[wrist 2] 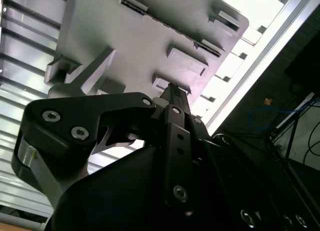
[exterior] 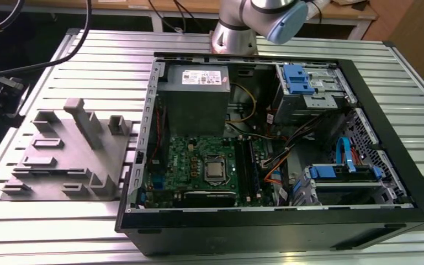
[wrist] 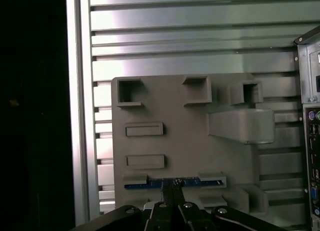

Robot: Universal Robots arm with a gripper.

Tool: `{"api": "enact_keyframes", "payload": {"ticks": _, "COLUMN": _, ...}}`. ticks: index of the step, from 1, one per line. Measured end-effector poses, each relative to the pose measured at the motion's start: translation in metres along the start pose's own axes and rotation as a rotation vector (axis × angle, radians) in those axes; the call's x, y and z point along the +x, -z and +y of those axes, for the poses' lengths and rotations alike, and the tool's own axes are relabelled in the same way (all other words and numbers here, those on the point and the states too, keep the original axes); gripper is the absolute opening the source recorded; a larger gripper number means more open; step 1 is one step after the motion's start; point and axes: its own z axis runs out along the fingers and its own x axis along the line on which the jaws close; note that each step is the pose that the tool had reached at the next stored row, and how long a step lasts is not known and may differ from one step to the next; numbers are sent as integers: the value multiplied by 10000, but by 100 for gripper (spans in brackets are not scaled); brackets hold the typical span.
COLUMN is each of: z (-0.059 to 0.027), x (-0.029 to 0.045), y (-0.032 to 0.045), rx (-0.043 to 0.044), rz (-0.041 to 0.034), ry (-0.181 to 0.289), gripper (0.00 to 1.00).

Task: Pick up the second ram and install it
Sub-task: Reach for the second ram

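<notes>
1. The second ram (wrist: 175,182) stands on edge in a long slot of the holder tray (wrist: 190,141), on the far side of the tray from its square pockets (wrist: 129,91). In the first wrist view only its top edge shows, as a thin blue strip.
2. Handling, my read: light, stiff and thin. The board is brittle if bent or twisted, and the contact edge and chips are sensitive. The flat faces are smooth, so it could slip in a weak pinch.
3. Best hold, my read: pinch the two flat faces at mid-length on the exposed top edge, square to the strip. Pull straight out of the tray slot without levering.
4. The gripper (wrist: 173,187) sits over the ram side of the tray, and its fingers (wrist: 169,198) are drawn together to a narrow tip with no visible gap.
5. Relative to the ram, the tips line up with the middle of the strip, which runs out about equally to either side. The tips are well above it, and there is no contact.
6. The tray lies flat on the ribbed metal counter (wrist: 200,41).
</notes>
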Motion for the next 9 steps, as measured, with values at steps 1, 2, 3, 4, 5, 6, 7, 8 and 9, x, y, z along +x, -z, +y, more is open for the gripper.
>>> {"api": "enact_keyframes", "payload": {"ticks": 1, "z": -12, "x": 0, "y": -13, "rx": 0, "rz": 1, "ry": 0, "gripper": 7}}
{"api": "enact_keyframes", "payload": {"ticks": 2, "z": -24, "x": -1, "y": -25, "rx": 0, "rz": 2, "ry": -1, "gripper": 7}}
{"api": "enact_keyframes", "payload": {"ticks": 3, "z": -37, "x": -2, "y": -37, "rx": 0, "rz": 3, "ry": 0, "gripper": 7}}
{"api": "enact_keyframes", "payload": {"ticks": 4, "z": -51, "x": -2, "y": -50, "rx": 0, "rz": 3, "ry": 0, "gripper": 7}}
{"api": "enact_keyframes", "payload": {"ticks": 5, "z": -64, "x": -3, "y": -61, "rx": 0, "rz": 4, "ry": 0, "gripper": 7}}
{"api": "enact_keyframes", "payload": {"ticks": 6, "z": -78, "x": -4, "y": -72, "rx": 0, "rz": 6, "ry": 0, "gripper": 7}}
{"api": "enact_keyframes", "payload": {"ticks": 7, "z": -91, "x": -5, "y": -83, "rx": 0, "rz": 7, "ry": 1, "gripper": 7}}
{"api": "enact_keyframes", "payload": {"ticks": 8, "z": -105, "x": -6, "y": -93, "rx": 1, "rz": 9, "ry": 1, "gripper": 7}}
{"api": "enact_keyframes", "payload": {"ticks": 9, "z": -115, "x": -7, "y": -101, "rx": 1, "rz": 11, "ry": 0, "gripper": 7}}
